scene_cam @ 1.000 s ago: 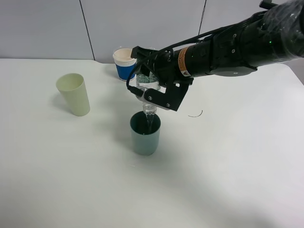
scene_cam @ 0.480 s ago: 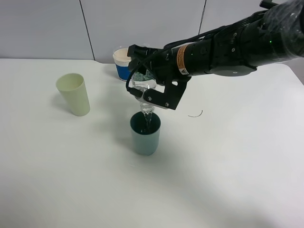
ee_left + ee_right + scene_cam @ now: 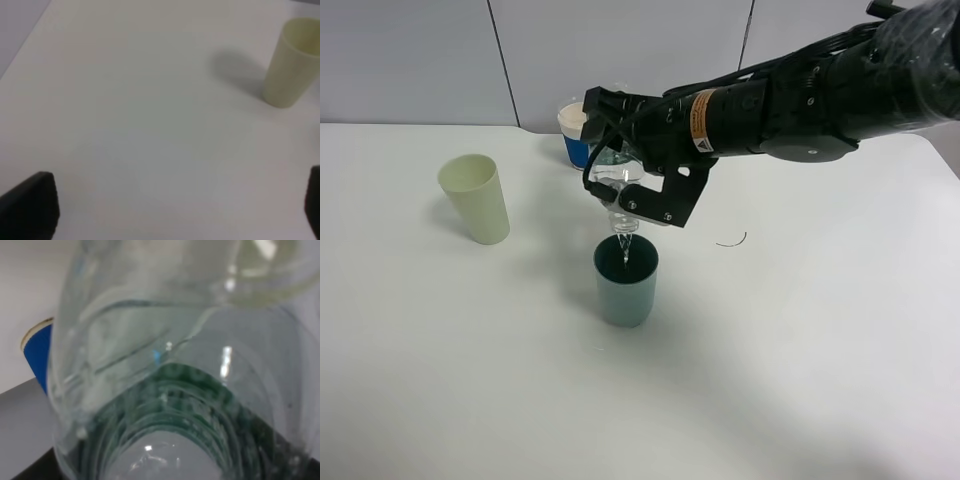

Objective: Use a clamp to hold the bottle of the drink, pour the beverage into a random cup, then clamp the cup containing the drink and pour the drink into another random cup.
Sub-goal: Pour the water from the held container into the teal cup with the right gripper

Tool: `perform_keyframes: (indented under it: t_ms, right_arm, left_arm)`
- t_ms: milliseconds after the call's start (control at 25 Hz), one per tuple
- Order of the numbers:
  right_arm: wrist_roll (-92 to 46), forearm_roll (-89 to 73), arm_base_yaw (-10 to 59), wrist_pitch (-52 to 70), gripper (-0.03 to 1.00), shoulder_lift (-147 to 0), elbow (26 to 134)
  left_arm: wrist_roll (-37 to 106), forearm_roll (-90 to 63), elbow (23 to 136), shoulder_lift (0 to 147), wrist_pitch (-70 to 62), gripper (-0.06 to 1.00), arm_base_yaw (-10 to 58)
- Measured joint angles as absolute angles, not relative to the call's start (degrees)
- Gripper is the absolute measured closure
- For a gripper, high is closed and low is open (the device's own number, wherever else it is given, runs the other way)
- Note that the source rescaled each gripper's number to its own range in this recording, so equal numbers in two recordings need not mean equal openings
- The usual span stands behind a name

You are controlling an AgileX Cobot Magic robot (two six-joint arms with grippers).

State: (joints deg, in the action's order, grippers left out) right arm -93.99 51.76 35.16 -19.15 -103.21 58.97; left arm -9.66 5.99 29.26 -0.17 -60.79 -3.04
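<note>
Robot lab, this one, a test bench by the look of it. In front of me a plain white table (image 3: 820,380) runs up to a wall of flat grey panels (image 3: 410,60) split by thin dark seams (image 3: 503,62). Over it reaches a bulky black robot arm (image 3: 820,90), with an orange warning label (image 3: 700,120) round its wrist and black cables (image 3: 590,165) looping off it. And the props: a pale tumbler (image 3: 476,198), a teal tumbler (image 3: 625,285) and a blue-sleeved paper cup (image 3: 575,148) stand apart on the white surface, with a clear bottle (image 3: 620,182) up at the arm's end, all under flat, even light.
</note>
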Motion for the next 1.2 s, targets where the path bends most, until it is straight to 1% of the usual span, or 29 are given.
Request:
perform_keyframes:
  t_ms: [160,840,1200]
  right_arm:
    - [-96.6,49.5,35.2,-21.0,0.95,-103.2,59.0]
    - [-102.6,49.0,35.2,-21.5,0.95,-103.2,59.0]
    - [-103.0,49.1,35.2,-23.2,0.95,-103.2,59.0]
  left_arm:
    - [-9.7,6.0,29.3,-0.2,-60.8,-0.06,-3.0]
    - [-9.7,6.0,29.3,-0.2,-60.8,-0.06,-3.0]
    - [-9.7,6.0,29.3,-0.2,-60.8,-0.06,-3.0]
